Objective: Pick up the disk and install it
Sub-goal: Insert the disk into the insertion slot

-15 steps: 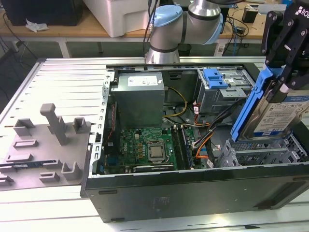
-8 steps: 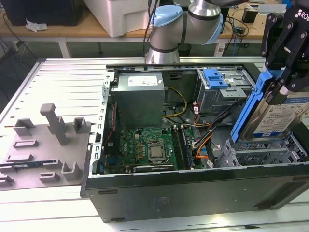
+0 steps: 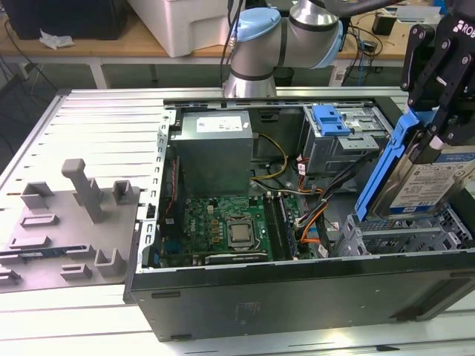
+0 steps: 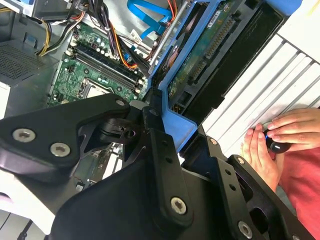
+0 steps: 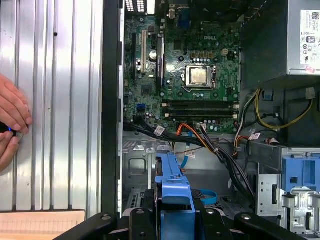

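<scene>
Gripper: clamped on the disk, by its blue rail.
Place: disk tilted at the exterior view's right, above the cage.
Done: pickup.
Left: disk not yet seated in the cage.

the disk is cropped at the exterior view's right, partly behind the tool.

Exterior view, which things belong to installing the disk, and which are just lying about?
Part of the job: the disk, gripped tilted by the claw; the drive cage below it; the open computer case.
Lying about: the grey fixture blocks; the power supply; the blue bracket.
</scene>
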